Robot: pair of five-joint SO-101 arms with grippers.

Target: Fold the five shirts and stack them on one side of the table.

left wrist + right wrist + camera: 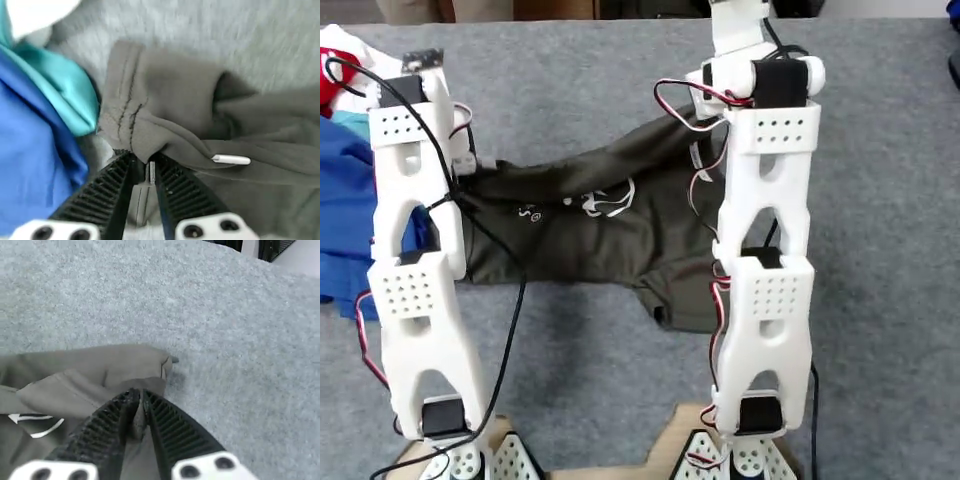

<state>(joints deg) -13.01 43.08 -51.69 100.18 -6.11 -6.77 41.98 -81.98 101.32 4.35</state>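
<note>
An olive-green shirt (590,225) with a white print lies stretched across the grey table between both arms. My left gripper (148,162) is shut on a bunched fold of this shirt (170,110) near its stitched hem, next to the other shirts. My right gripper (138,397) is shut on the shirt's (90,372) far edge, close to a corner that rests on the felt. In the high view the left arm (410,200) and right arm (765,200) stand over the shirt's two ends.
A blue shirt (345,200), a teal one (60,85) and a white and red one (340,60) are piled at the table's left edge. Grey felt (880,250) covers the table to the right and front. Arm bases (600,455) sit at the near edge.
</note>
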